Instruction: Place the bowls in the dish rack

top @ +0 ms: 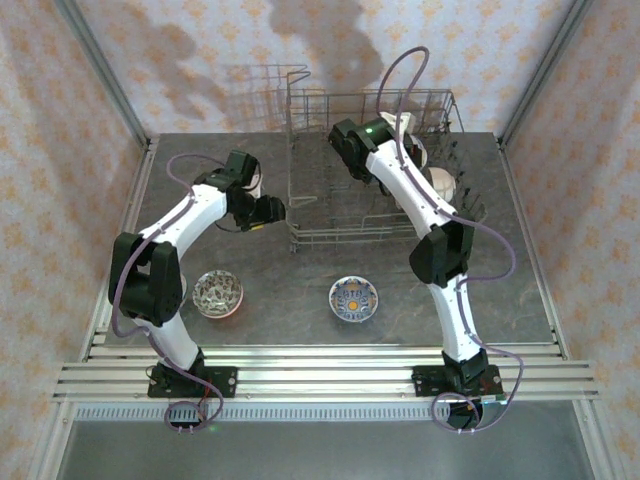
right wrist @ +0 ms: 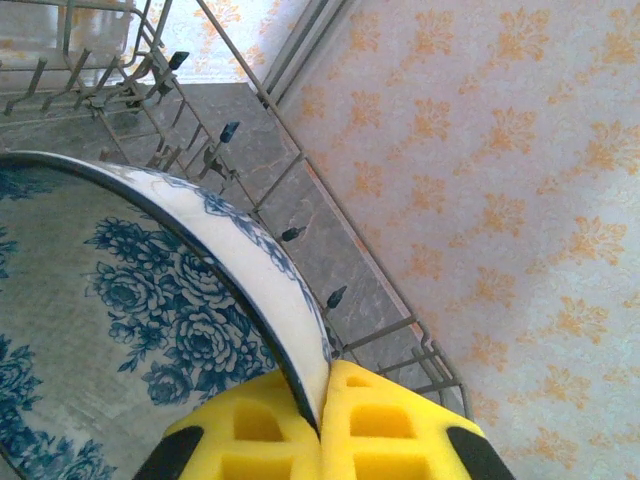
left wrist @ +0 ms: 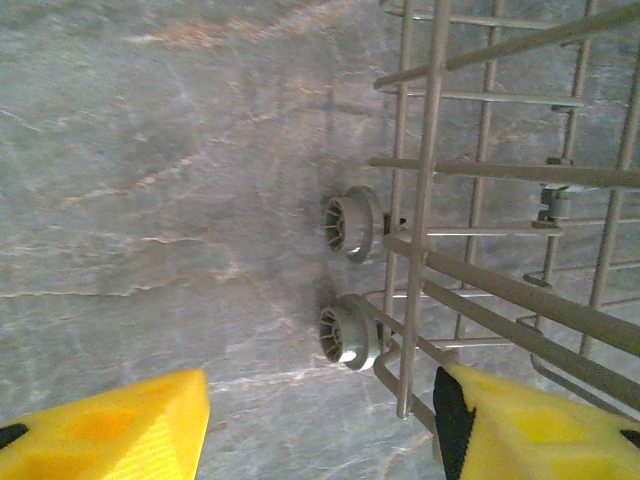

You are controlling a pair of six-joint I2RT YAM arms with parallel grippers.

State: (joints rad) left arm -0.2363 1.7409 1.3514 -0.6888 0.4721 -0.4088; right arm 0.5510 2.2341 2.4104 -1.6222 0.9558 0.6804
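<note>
The dish rack is a grey wire basket at the back middle of the table. My right gripper is shut on the rim of a bowl that is white with blue flowers inside, held over the rack's tines. White bowls stand in the rack's right half. Two patterned bowls rest on the table in front: one at the left, one in the middle. My left gripper is open and empty, low over the table at the rack's left side, its right finger close to the wires.
Two small grey wheels stick out from the rack's left side near my left gripper. The stone table is walled by patterned panels at the back and both sides. A metal rail runs along the near edge.
</note>
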